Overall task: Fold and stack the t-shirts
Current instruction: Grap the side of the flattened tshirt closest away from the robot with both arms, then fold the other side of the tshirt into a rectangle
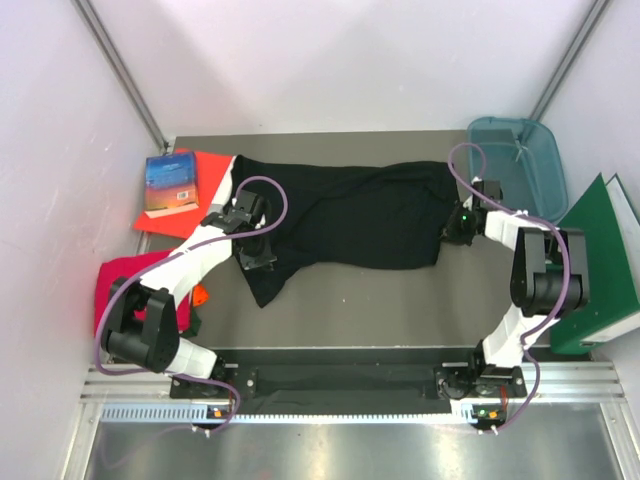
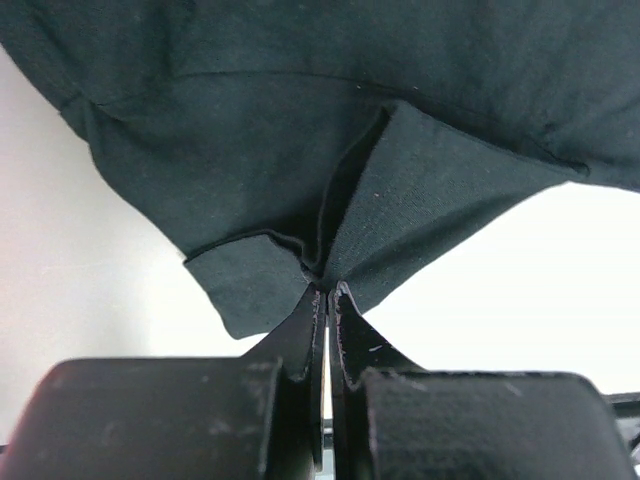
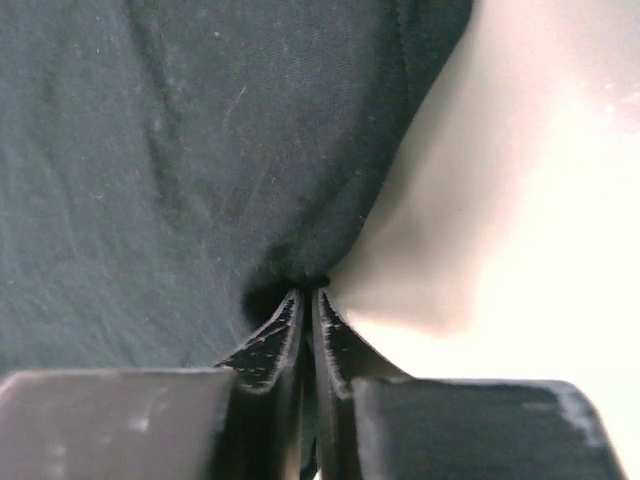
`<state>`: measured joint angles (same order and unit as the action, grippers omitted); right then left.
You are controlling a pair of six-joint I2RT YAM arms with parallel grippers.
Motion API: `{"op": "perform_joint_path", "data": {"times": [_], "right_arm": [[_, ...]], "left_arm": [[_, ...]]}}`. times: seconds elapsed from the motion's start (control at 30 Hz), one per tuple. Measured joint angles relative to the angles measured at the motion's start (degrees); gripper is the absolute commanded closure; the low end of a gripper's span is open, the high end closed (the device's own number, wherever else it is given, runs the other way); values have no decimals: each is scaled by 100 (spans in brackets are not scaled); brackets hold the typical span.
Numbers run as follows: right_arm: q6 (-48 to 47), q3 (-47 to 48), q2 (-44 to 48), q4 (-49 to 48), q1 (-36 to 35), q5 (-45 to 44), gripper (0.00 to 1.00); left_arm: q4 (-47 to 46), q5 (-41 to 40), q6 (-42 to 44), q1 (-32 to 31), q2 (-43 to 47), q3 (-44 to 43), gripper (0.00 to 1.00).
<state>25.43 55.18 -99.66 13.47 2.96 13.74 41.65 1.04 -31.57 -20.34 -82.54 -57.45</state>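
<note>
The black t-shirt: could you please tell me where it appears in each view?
Top external: the black t-shirt spans the centre.
Left wrist: it fills the top, pinched by the left gripper.
Right wrist: upper left, pinched by the right gripper.
Shared landmark: those two pinches, near its ends.

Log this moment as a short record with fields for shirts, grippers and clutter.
black t-shirt: spread across the table, not yet folded
left gripper: shut on its left part
right gripper: shut on its right edge
pink t-shirt: at the table's left edge
clutter: blue book on red sheet, far left; green binder and blue bin, right
</note>
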Motion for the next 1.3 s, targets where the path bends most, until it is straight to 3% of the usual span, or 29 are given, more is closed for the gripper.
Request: {"op": "perform_joint_path", "data": {"times": [0.37, 0.7, 0.83, 1.13, 1.3], "right_arm": [[-444, 297, 157, 1003, -413, -669, 100], [-678, 179, 2028, 2474, -380, -1003, 100], [-741, 179, 2378, 2830, -380, -986, 100], [-817, 426, 1895, 2911, -378, -1019, 100], [-850, 1036, 1078, 2721, -358, -1099, 100]], "left_arm": [[219, -227, 17, -2, 0, -225, 100], [743, -527, -31, -4, 0, -566, 100], [1102, -831, -31, -4, 0, -1029, 100], [1215, -1648, 24, -4, -170, -2487, 100], [1161, -1991, 210, -2, -984, -3222, 100]]}}
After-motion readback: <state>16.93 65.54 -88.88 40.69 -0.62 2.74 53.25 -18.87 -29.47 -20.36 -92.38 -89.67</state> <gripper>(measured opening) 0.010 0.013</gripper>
